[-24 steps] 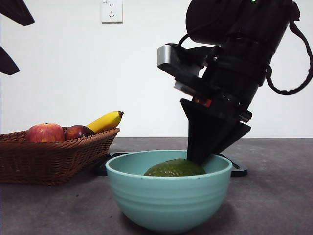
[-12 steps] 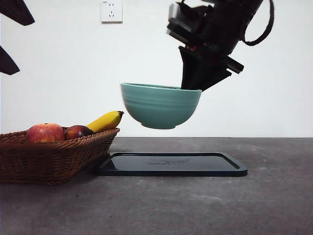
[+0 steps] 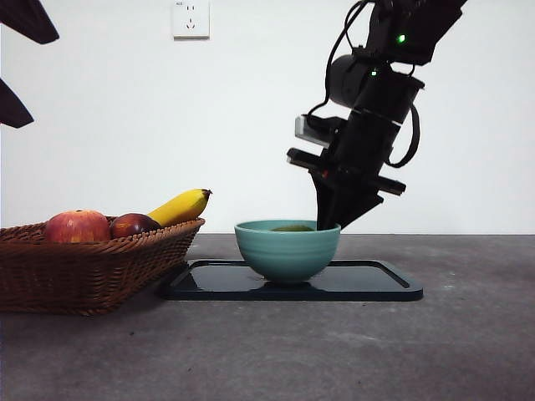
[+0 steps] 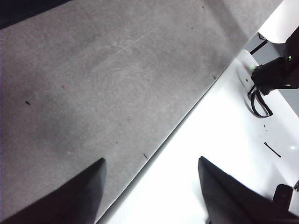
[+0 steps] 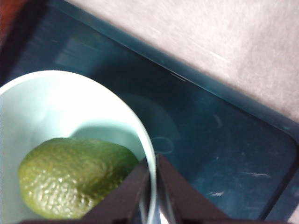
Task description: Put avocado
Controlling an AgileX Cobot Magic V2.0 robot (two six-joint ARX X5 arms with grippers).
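Note:
The avocado, dull green and bumpy, lies inside a teal bowl. The bowl stands on a dark tray at mid-table. My right gripper comes down from above and is shut on the bowl's right rim. In the right wrist view the avocado fills the bowl's bottom, and the right gripper pinches the bowl rim, one jaw inside and one outside, over the tray. My left gripper hangs open over bare table, away from the bowl.
A wicker basket at the left holds a red apple, a dark red-brown fruit and a banana. The waiting arm shows as black tips at the top left corner.
The right gripper lifted the bowl with the avocado from the near table, carried it back and set it down on the tray.

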